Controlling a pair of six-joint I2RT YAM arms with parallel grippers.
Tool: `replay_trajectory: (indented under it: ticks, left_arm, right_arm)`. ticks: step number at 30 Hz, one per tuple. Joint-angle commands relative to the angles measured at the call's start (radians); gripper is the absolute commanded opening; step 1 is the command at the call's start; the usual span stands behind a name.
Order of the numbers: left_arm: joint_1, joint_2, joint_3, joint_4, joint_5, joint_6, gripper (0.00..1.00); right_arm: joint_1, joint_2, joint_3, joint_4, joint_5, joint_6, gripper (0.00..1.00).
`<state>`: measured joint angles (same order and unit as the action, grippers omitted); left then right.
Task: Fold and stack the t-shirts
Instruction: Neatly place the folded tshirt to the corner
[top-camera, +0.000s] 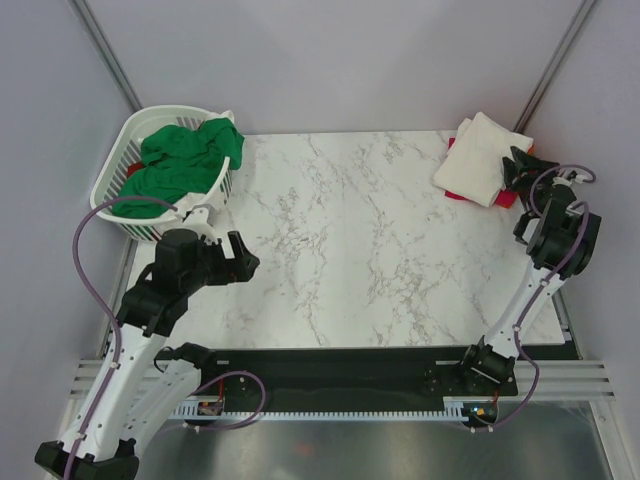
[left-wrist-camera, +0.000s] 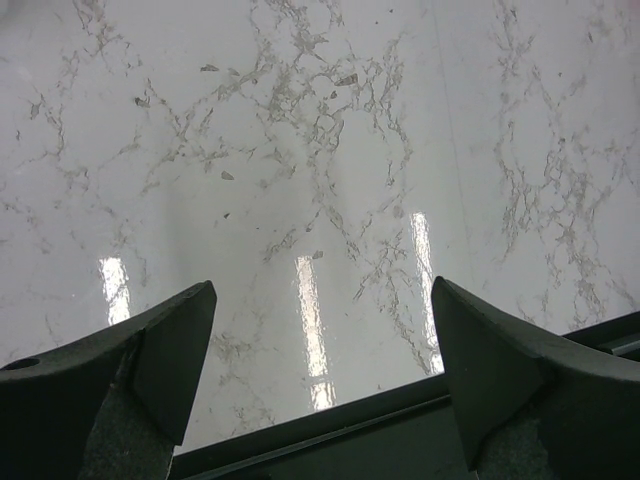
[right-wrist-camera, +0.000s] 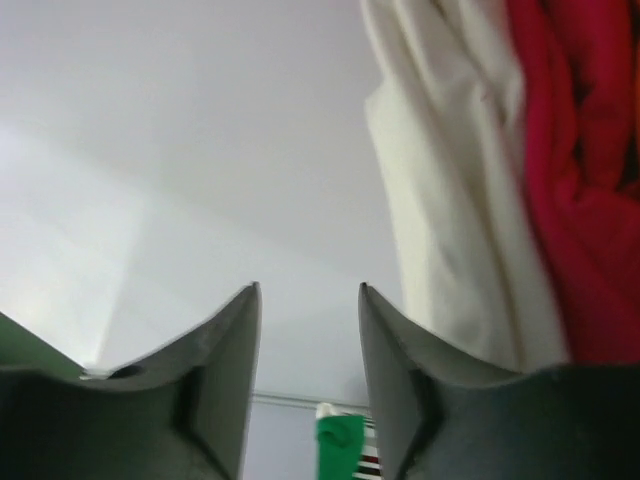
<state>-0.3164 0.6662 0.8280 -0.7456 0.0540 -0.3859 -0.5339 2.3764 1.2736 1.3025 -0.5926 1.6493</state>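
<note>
Cream-white t-shirt (top-camera: 482, 158) lies folded on a crimson t-shirt (top-camera: 507, 198). The right gripper (top-camera: 517, 170), parted and empty beside them, may snag the stack. The left gripper (top-camera: 243, 257) gapes empty.

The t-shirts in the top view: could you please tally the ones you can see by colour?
green t-shirt: 1, bunched in the white laundry basket
cream-white t-shirt: 1, folded
red t-shirts: 2, one under the cream-white one, one partly showing in the basket
Total: at least 4 visible; the basket may hide more.
</note>
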Motion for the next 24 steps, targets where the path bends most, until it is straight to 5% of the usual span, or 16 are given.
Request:
replay_trajectory:
  ticks: [1, 6, 9, 10, 12, 13, 14, 20, 24]
  left_arm:
    - [-0.003, -0.022, 0.005, 0.034, -0.006, -0.021, 0.96]
    - [-0.003, -0.034, 0.007, 0.035, -0.009, -0.018, 0.97]
    - [-0.003, -0.042, 0.008, 0.035, -0.013, -0.016, 0.99]
    - [-0.003, -0.042, 0.007, 0.034, -0.014, -0.018, 0.99]
    - [-0.001, -0.037, 0.008, 0.035, -0.013, -0.016, 1.00]
    - [-0.001, -0.036, 0.010, 0.034, -0.008, -0.016, 1.00]
    - [-0.001, -0.033, 0.008, 0.037, 0.003, -0.011, 1.00]
    - [-0.003, -0.056, 0.023, 0.041, 0.053, 0.002, 1.00]
    - [-0.001, -0.085, 0.020, 0.049, 0.069, 0.010, 1.00]
  right_arm:
    - [-0.136, -0.285, -0.049, 0.314, 0.244, 0.041, 0.65]
    - [-0.136, -0.624, -0.106, 0.219, 0.146, -0.020, 0.77]
    - [-0.115, -0.882, -0.120, -0.038, 0.019, -0.271, 0.85]
    - [-0.098, -0.954, -0.120, -0.289, -0.001, -0.374, 0.90]
    - [0.006, -1.145, -0.086, -0.650, 0.076, -0.757, 0.96]
    - [0.067, -1.196, -0.056, -0.968, 0.150, -0.858, 0.98]
    - [0.195, -1.233, -0.048, -1.064, 0.215, -0.947, 0.98]
    - [0.599, -1.315, -0.117, -1.357, 0.312, -1.080, 0.98]
    - [0.909, -1.312, -0.166, -1.537, 0.549, -1.227, 0.98]
